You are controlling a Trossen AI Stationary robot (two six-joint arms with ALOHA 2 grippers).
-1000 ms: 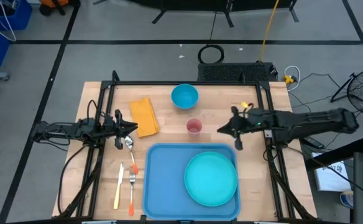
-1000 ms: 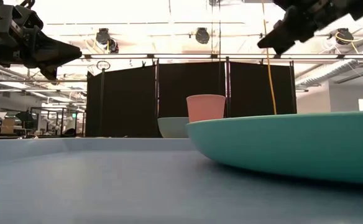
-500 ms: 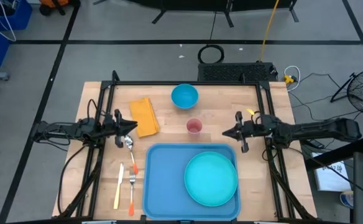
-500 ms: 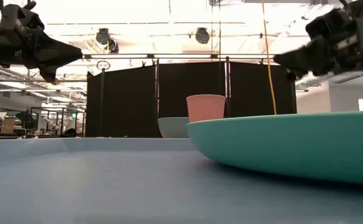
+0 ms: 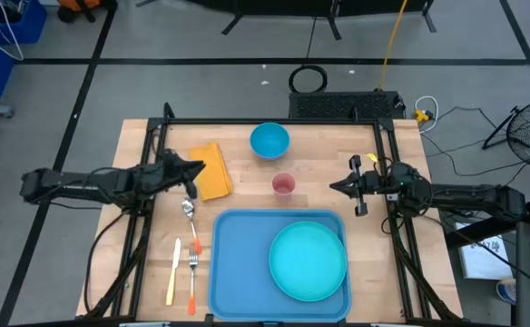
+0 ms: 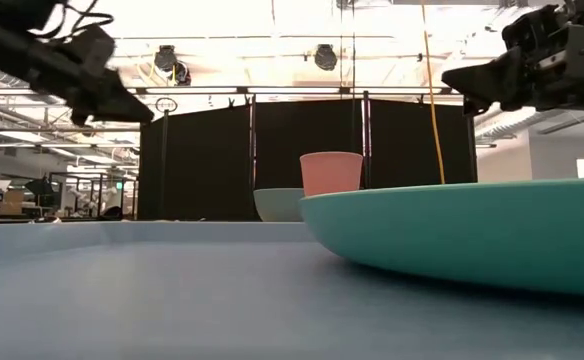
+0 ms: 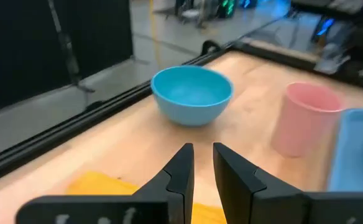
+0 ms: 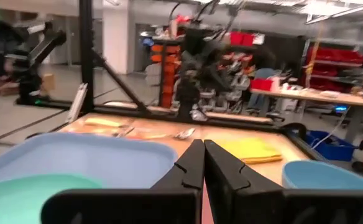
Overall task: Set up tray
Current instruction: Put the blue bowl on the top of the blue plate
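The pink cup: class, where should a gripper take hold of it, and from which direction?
Probably at the rim of the pink cup, coming straight down with one finger inside and one outside. It stands upright with its open mouth up, clear of the blue bowl and the tray.

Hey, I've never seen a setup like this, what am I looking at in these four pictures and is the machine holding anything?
These are two robot arms at a wooden table, each ending in two jaws. One picture looks straight down, one looks level across the tabletop, and two come from cameras on the arms' wrists. The left gripper hangs over a yellow cloth; the right gripper hangs beside a pink cup. The left jaws are slightly open, the right jaws are shut, and both hold nothing. A blue tray carries a turquoise plate. Also there: a blue bowl, and a spoon, knife and fork.
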